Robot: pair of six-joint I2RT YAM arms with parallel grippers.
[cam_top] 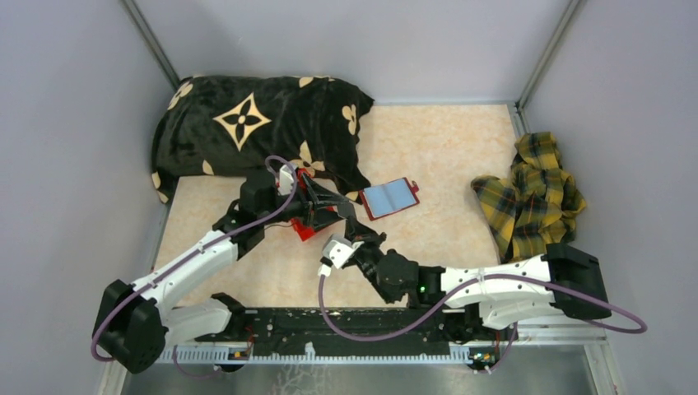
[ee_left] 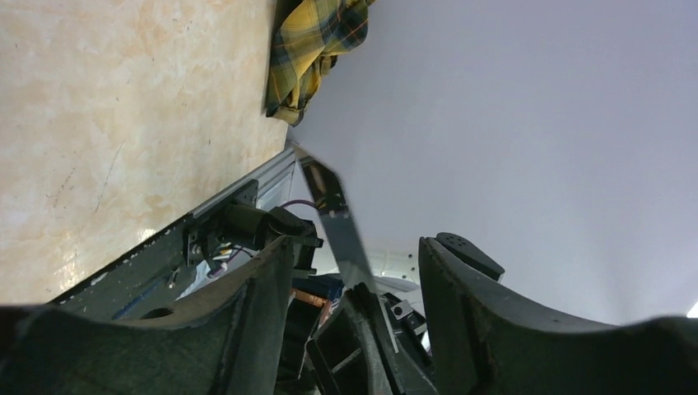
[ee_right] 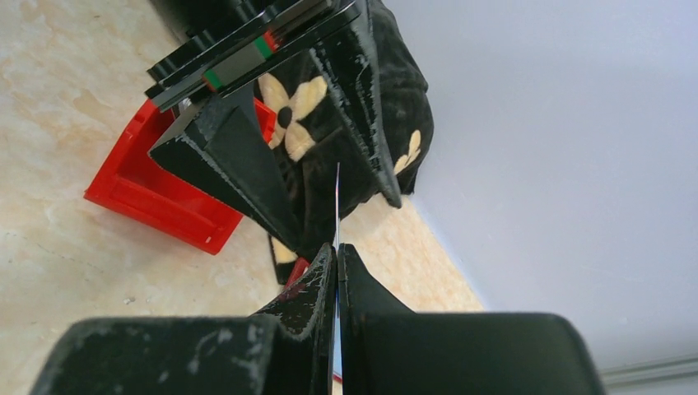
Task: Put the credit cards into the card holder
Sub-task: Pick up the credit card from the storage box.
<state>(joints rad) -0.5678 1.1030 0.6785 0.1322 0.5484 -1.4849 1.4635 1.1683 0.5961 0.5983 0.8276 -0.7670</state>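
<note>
A thin credit card (ee_right: 337, 202), likely stiff and slippery, is pinched flat by the right gripper (ee_right: 337, 252); the left gripper (ee_left: 354, 247) is spread open around it.

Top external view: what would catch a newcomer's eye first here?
The black flowered cushion at the far left and the yellow plaid cloth at the right stand out. Mid-table, the right gripper pinches a thin card near the open card holder.
</note>
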